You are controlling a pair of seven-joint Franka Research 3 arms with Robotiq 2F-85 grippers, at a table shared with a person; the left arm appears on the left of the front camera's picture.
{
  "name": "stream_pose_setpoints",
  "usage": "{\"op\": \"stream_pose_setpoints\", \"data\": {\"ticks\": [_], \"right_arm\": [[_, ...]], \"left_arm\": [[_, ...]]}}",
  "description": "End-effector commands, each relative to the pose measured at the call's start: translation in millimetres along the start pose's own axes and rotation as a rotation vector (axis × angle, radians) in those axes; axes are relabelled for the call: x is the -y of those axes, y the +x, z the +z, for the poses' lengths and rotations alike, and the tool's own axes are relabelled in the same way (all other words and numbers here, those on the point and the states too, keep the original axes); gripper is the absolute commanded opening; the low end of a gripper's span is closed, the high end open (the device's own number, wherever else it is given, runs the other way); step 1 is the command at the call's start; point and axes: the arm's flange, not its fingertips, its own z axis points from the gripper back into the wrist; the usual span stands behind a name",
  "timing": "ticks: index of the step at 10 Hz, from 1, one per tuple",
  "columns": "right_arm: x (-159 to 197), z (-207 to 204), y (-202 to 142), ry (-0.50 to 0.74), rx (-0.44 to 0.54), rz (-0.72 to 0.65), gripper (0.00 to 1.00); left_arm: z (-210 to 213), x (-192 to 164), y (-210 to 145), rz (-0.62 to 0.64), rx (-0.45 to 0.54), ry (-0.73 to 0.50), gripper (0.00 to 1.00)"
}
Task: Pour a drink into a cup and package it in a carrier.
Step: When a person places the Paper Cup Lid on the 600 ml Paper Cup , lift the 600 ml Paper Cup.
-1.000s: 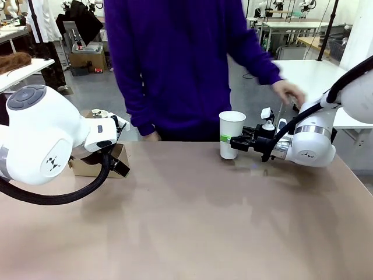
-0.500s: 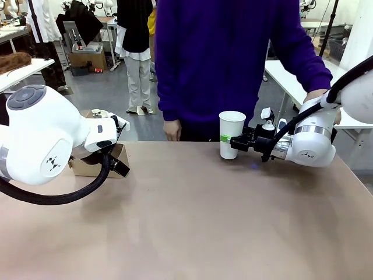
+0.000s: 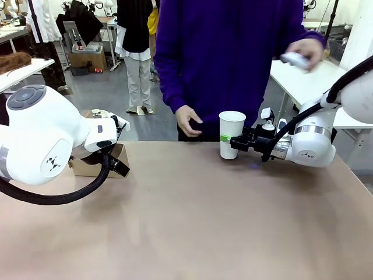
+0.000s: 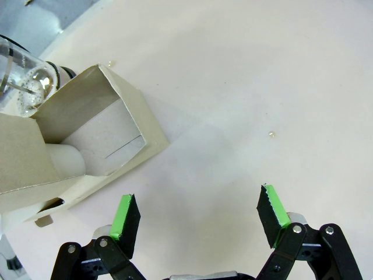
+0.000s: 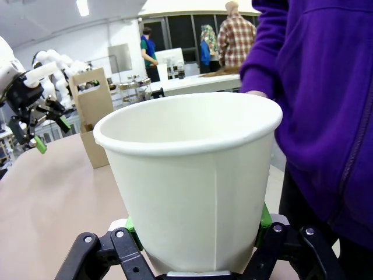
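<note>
The tall white cup (image 3: 232, 133) stands on the table's far right, and my right gripper (image 3: 226, 139) is shut on its lower half from the right. In the right wrist view the cup (image 5: 192, 175) sits between the green pads (image 5: 132, 225). The brown cardboard carrier (image 3: 93, 167) rests at the left edge, partly behind my left arm. In the left wrist view my left gripper (image 4: 199, 216) hangs open just in front of the carrier (image 4: 87, 146). A clear glass pot (image 4: 23, 76) stands behind it. I cannot make out the drink inside.
A person in a purple hoodie stands at the far side. One hand (image 3: 187, 121) hovers left of the cup. The other hand (image 3: 300, 56) is raised at the right with a small pale object. A white cylinder (image 4: 64, 160) lies inside the carrier.
The person's left hand has risen from behind my right arm with a small object. Their other hand has come forward toward the cup. Both arms stay still.
</note>
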Motion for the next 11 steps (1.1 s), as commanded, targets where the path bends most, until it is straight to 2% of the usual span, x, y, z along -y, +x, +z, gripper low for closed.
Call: {"op": "stream_pose_setpoints", "data": {"ticks": [1, 11], "right_arm": [[-4.9, -0.9, 2.1, -0.006, 0.011, 0.018, 0.8], [-4.9, -0.9, 2.1, -0.006, 0.011, 0.018, 0.8]], "left_arm": [[0.3, -0.1, -0.1, 0.001, 0.001, -0.001, 1.0], [0.3, -0.1, -0.1, 0.001, 0.001, -0.001, 1.0]]}}
